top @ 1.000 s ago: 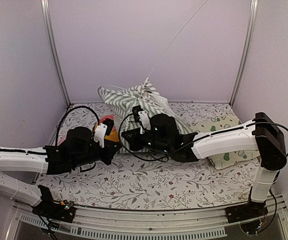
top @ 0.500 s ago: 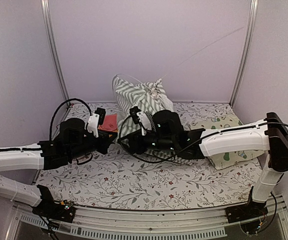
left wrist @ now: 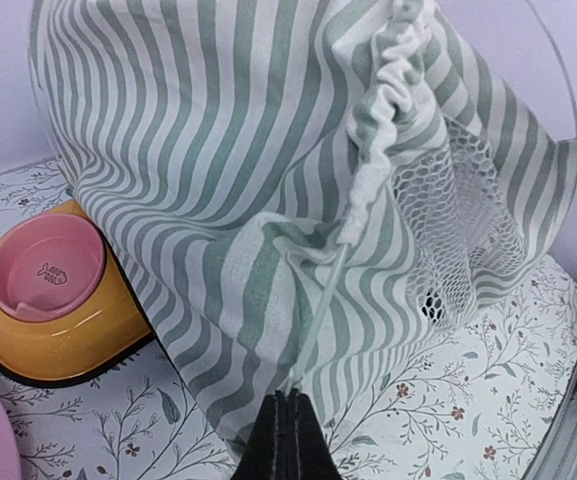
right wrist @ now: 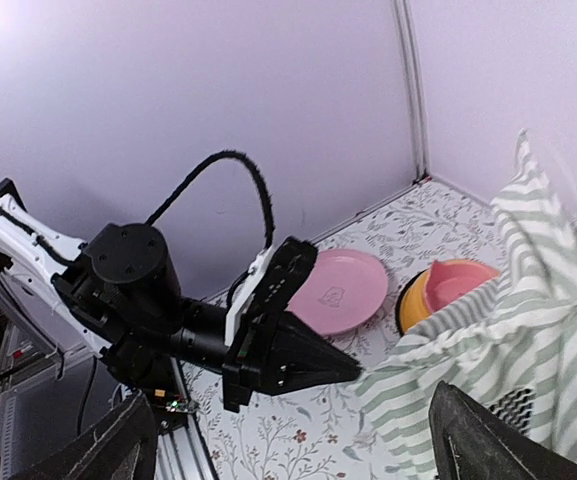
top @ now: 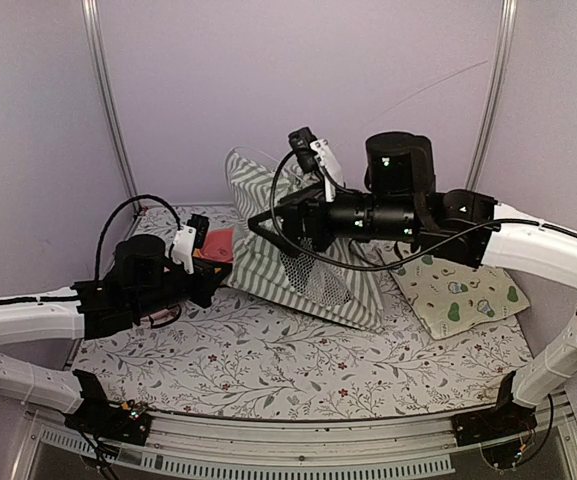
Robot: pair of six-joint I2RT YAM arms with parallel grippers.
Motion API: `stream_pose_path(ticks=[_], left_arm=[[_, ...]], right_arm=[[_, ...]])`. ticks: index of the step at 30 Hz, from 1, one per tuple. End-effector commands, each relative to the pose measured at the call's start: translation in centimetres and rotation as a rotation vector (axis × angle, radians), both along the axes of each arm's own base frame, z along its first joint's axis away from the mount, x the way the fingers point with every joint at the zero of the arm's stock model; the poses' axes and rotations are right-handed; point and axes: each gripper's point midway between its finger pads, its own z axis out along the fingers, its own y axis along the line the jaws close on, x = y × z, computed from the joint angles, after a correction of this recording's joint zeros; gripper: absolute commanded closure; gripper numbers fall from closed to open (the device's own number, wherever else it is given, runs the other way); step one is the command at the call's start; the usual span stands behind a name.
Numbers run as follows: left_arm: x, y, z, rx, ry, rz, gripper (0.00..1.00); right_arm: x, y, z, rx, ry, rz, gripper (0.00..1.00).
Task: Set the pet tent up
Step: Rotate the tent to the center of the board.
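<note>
**Left arm holds a pole end, right arm hangs open above the tent**

We see the pet tent [top: 268, 235] near the middle of the table, towards the rear wall, on the floral cloth [top: 268, 375]. It is not a firm shape. The striped fabric rises in a loose, leaning heap with its gathered top towards the back, and its lower edge spreads forward and to the right. The round mesh window [top: 313, 272] faces the front. The orange bowl [top: 216, 248] with its pink inset is on the tent's left, and in the left wrist view the fabric hangs just over the bowl's rim. The avocado-print mat [top: 458, 295] lies to the right, and the tent's lower corner ends just beside it.

The left gripper [left wrist: 288, 425] lies low at the tent's near left edge. Its fingers are pressed tight together on the lower end of a thin white pole [left wrist: 318, 305]. That pole runs up from the fingertips into the ruched white sleeve [left wrist: 383, 110] sewn down the striped panel.

The right gripper [right wrist: 290, 410] is raised above the tent and points left. Its two fingers [right wrist: 118, 445] are spread wide with nothing between them, and they touch no fabric. Its own camera looks down past them onto the left arm, the bowl and a fold of the stripes
</note>
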Motion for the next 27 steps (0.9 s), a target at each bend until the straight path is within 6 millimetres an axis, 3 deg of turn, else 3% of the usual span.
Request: stream_pose_path(ticks=[1,4,7,10,14,15,19,23,27], left_arm=[[-0.1,-0.1,0.7,-0.009,-0.026,-0.033,1.00],[-0.4,-0.7,1.1,-0.005,-0.040,-0.073,1.00],[-0.7,-1.1,1.5,0.007,-0.056,-0.113,1.00],[-1.1,-1.7,2.0,0.012,-0.073,-0.159,1.00],[-1.3,-2.3,2.3,0.028,-0.087,-0.198,1.00],[-1.3,-2.3,2.4,0.032,-0.088,-0.203,1.00],[-1.1,-2.4,2.3,0.054,-0.083,-0.200,1.00],[-0.7,-2.1,2.1,0.070,-0.073,-0.174,1.00],[-0.6,-2.2,2.2,0.068,-0.070,-0.175,1.00]], right_arm=[[4.3,-5.5,1.4,-0.134,-0.081,-0.181,0.03],[5.1,-5.8,1.2,-0.149,-0.041,-0.147,0.04],[5.3,-4.8,-0.6,-0.213,-0.014,-0.114,0.10],[6.5,-4.8,-2.5,-0.296,0.001,-0.160,0.13],[7.5,-5.1,-2.8,-0.327,-0.016,-0.213,0.14],[8.5,-6.1,-2.8,-0.351,-0.037,-0.284,0.14],[9.4,-8.6,-0.6,-0.351,-0.104,-0.387,0.11],[8.3,-8.9,1.6,-0.310,-0.149,-0.336,0.10],[8.2,-9.8,2.1,-0.316,-0.148,-0.336,0.10]])
